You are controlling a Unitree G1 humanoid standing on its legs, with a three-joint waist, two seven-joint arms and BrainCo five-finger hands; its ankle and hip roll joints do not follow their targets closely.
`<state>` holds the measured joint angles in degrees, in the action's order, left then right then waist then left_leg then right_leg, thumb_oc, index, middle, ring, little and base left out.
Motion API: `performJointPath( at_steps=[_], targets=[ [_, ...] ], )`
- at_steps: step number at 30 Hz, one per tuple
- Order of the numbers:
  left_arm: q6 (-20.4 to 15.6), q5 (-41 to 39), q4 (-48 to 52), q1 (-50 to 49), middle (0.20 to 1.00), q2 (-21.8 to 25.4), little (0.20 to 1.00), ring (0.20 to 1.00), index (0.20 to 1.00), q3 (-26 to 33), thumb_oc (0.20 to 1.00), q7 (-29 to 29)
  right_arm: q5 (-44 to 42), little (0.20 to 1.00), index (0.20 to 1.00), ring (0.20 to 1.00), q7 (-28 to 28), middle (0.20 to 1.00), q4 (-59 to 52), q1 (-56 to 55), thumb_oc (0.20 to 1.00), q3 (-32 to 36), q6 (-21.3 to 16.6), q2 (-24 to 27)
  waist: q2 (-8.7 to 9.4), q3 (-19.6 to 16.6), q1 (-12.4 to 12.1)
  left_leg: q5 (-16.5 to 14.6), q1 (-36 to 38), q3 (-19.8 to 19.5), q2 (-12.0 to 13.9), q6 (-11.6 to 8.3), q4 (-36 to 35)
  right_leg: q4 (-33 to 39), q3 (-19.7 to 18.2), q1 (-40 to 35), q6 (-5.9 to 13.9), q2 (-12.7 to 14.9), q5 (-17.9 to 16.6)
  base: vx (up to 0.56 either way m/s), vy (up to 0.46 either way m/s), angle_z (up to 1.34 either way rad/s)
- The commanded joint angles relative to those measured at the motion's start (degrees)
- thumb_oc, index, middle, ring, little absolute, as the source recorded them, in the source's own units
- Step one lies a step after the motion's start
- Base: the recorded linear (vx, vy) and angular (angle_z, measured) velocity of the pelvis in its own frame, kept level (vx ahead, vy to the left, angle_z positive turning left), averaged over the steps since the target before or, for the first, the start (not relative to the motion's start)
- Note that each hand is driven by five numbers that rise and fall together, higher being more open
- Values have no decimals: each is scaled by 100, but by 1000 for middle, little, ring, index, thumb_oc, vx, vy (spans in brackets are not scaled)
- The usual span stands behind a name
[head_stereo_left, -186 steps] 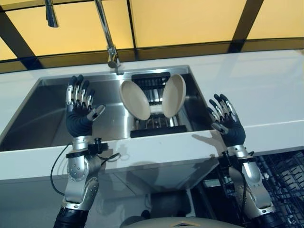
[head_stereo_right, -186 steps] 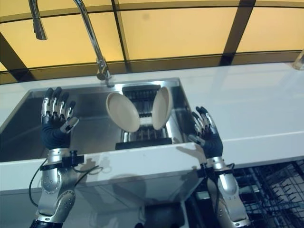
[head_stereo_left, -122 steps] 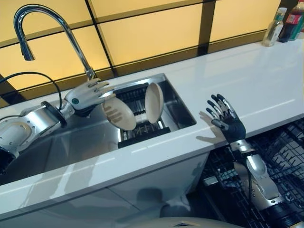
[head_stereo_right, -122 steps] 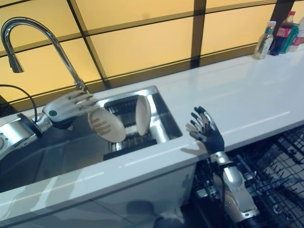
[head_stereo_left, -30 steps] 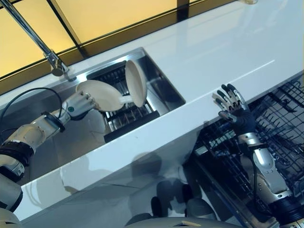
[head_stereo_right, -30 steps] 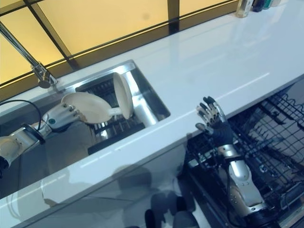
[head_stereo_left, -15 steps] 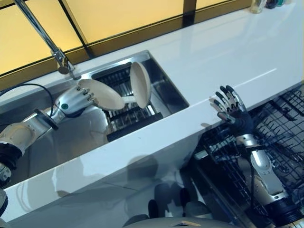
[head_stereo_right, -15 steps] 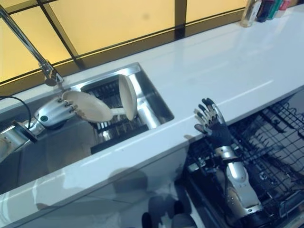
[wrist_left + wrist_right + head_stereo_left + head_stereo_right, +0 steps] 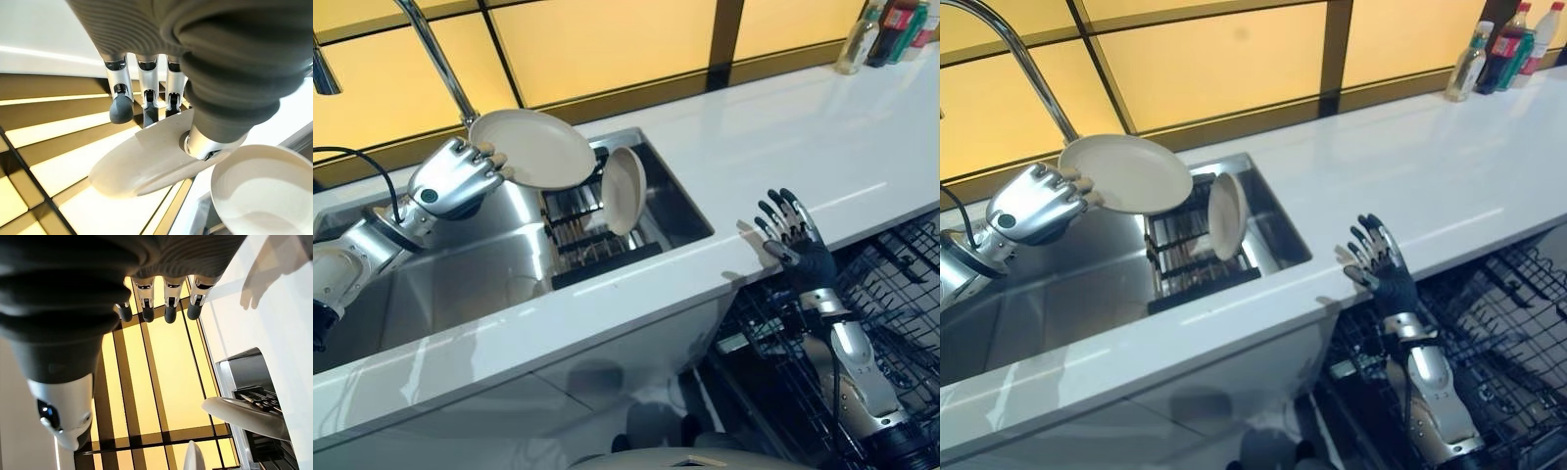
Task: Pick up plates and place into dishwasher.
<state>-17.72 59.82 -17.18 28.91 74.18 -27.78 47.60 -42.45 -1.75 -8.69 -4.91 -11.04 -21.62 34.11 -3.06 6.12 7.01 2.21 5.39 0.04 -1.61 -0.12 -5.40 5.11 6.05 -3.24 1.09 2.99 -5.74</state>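
Cream plate [image 9: 531, 148] we are holding in left hand [image 9: 455, 180], fingers + thumb pinching its rim, lifted over sink [image 9: 460, 274], nearly flat. Dishwasher rack [image 9: 891, 294] lying far to right, beside right hand [image 9: 795, 245], fingers spread, holding nothing. Second plate [image 9: 624, 190] standing in sink rack [image 9: 592, 235].

Left arm reaches in from the left, forearm angled up; left hand [image 9: 450, 184] raised, fingers and thumb pinched shut (thumb opposite the fingers). Right arm upright at lower right, forearm near vertical; right hand [image 9: 795, 240] lifted with fingers straight and spread, gripping nothing.
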Motion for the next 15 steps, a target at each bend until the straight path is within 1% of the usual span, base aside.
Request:
performJointPath(
  at_steps=[1,3,5,7,8,9,11,12,13,14,15],
  targets=[
    [95,-780,-98,10,200,344,200,200,200,609,200,227,-168,1000,1000,1000,39,1000,-488,-16,1000,144,-290,91,33,-467,-52,-172,-239,411,-23,101,40,-488,-228,243,737,453,357,-21,-30,-1],
    [37,-1432,39,-92,200,306,200,200,200,799,200,256,-161,1000,1000,1000,18,1000,-495,-39,1000,138,-323,65,50,-487,-70,-165,-239,415,-23,105,40,-491,-243,247,733,441,351,0,0,0],
    [-26,-1891,193,-277,200,180,200,200,200,1078,200,278,-133,1000,1000,1000,13,1000,-478,-71,1000,122,-378,13,72,-506,-89,-165,-236,416,-20,108,40,-482,-258,239,726,429,354,0,0,0],
    [-266,-2642,384,-529,200,-80,200,200,200,1437,200,258,-83,1000,1000,1000,13,1000,-477,-105,1000,130,-424,-65,102,-528,-119,-157,-237,402,-20,116,40,-498,-271,243,719,419,360,0,0,0],
    [-267,-2649,402,-577,200,-77,200,200,200,1486,200,248,-83,1000,1000,1000,12,1000,-479,-100,1000,120,-424,-57,95,-528,-110,-158,-237,404,-20,116,40,-499,-273,243,719,418,361,0,0,0],
    [-386,-2979,619,-753,200,-420,200,200,200,1772,200,157,2,1000,1000,1000,1,1000,-487,-121,1000,116,-458,-157,132,-541,-134,-156,-236,394,-18,121,40,-494,-293,239,709,407,364,-16,-24,-3],
    [-599,-3428,970,-1055,200,-914,200,200,200,2193,200,-84,115,1000,1000,1000,-35,1000,-494,-132,1000,93,-488,-276,171,-559,-150,-158,-236,387,-16,125,40,-494,-317,241,699,392,372,-21,-28,-7],
    [-675,-3566,1082,-1156,200,-1070,200,200,200,2321,200,-155,158,1000,1000,1000,-51,1000,-492,-130,1000,82,-497,-312,178,-563,-150,-159,-234,384,-15,125,40,-495,-324,240,697,388,375,-16,-23,-8],
    [-736,-3692,1337,-1284,200,-1451,200,200,200,2507,200,-331,248,1000,1000,1000,-72,1000,-500,-138,1000,81,-493,-399,208,-574,-159,-160,-228,387,-10,128,40,-501,-340,236,691,376,384,-11,-20,-8],
    [-772,-3798,1501,-1376,200,-1647,200,200,200,2617,200,-453,292,1000,1000,1000,-89,1000,-515,-145,1000,79,-485,-431,220,-580,-159,-163,-221,392,-6,130,40,-506,-356,235,687,367,391,-10,-29,-9],
    [-866,-3966,1796,-1503,200,-2032,200,200,200,2762,200,-627,340,1000,1000,1000,-87,1000,-544,-165,1000,108,-467,-505,256,-592,-166,-168,-213,389,0,134,40,-514,-383,235,677,349,402,-9,-27,-8]
  ],
)
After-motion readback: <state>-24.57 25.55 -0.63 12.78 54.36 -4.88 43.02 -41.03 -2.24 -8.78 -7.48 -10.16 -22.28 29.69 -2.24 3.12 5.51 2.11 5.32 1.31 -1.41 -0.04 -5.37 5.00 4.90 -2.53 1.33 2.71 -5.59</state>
